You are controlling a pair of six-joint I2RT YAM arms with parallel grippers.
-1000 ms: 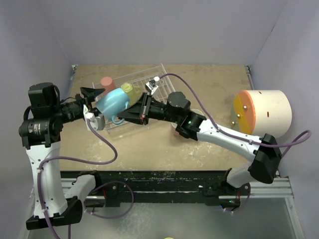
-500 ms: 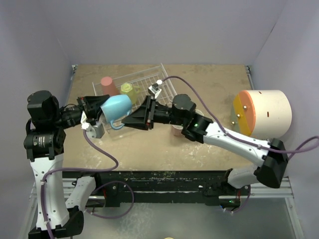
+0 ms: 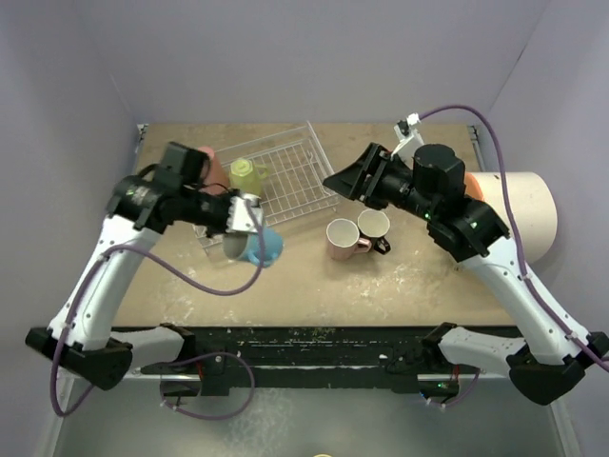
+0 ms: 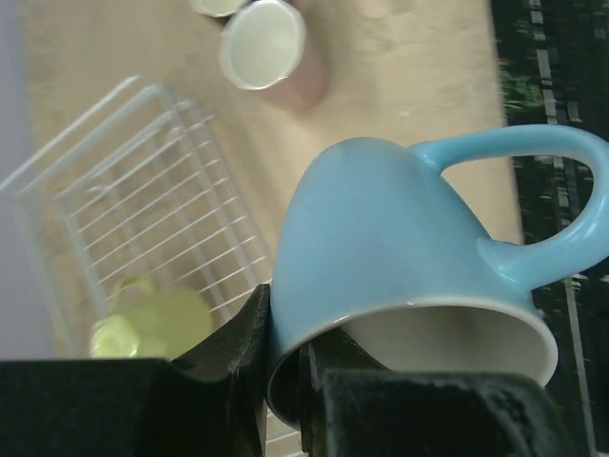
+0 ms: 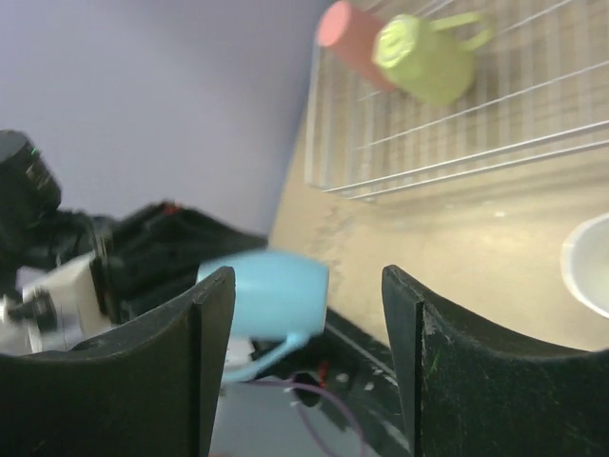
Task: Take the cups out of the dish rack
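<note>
Mug, light blue (image 3: 264, 246): clamped by the rim in my left claw (image 3: 238, 231), one finger (image 4: 233, 347) outside the wall and the other inside the mouth. It is tipped on its side just off the near edge of the dish rack (image 3: 285, 176); it hangs well clear of the table (image 3: 419, 276).

My right claw (image 3: 335, 181): jaws apart, nothing between them, near the rack's right end.

In the rack, far-left part: coral-red mug (image 3: 209, 164) and yellow-green mug (image 3: 247, 173), side by side.

On the table right of the rack: light pink mug (image 3: 340, 238) and black mug (image 3: 373, 225), mouths up, close together. Big cream cylinder (image 3: 519, 214) lies on its side at the right edge.
</note>
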